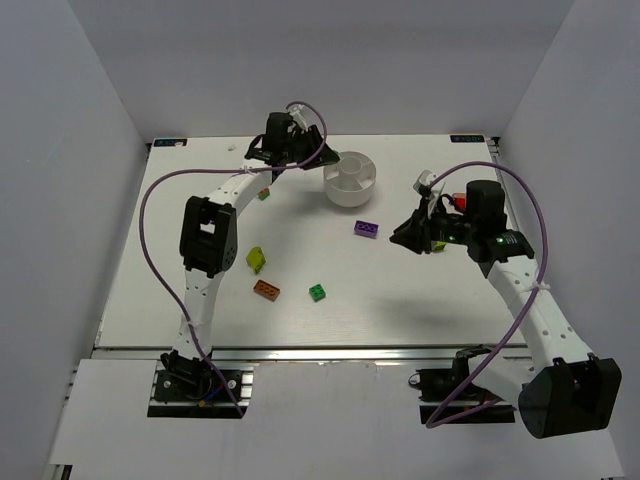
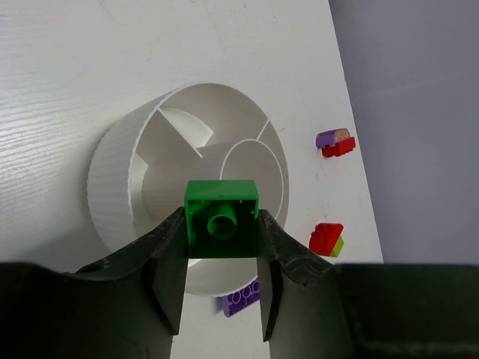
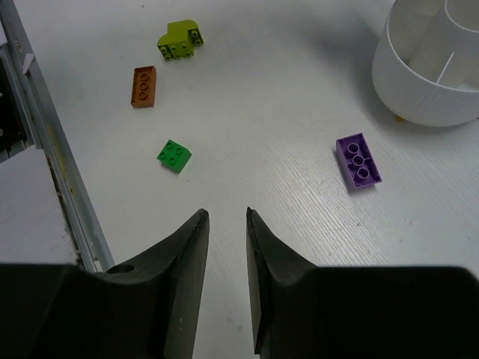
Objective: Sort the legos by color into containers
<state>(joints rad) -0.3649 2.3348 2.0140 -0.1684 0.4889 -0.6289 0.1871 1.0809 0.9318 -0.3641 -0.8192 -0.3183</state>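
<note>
Jaws of the left gripper (image 2: 221, 228) clamp a green brick (image 2: 221, 196), hollow underside facing the camera, at the centre of the left wrist view; the white dish (image 2: 112, 179) sits right behind it; right gripper (image 3: 227, 217) stands slightly parted and empty at bottom centre of its view; beyond it lie a second green brick (image 3: 174, 155) centre left, a purple brick (image 3: 358, 160) at right, an orange brick (image 3: 144, 86) and a yellow-green brick (image 3: 179, 40) upper left.

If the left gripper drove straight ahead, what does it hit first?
The white dish: the held green brick would likely meet its near wall or drop into an open wedge; depth is unclear.
</note>
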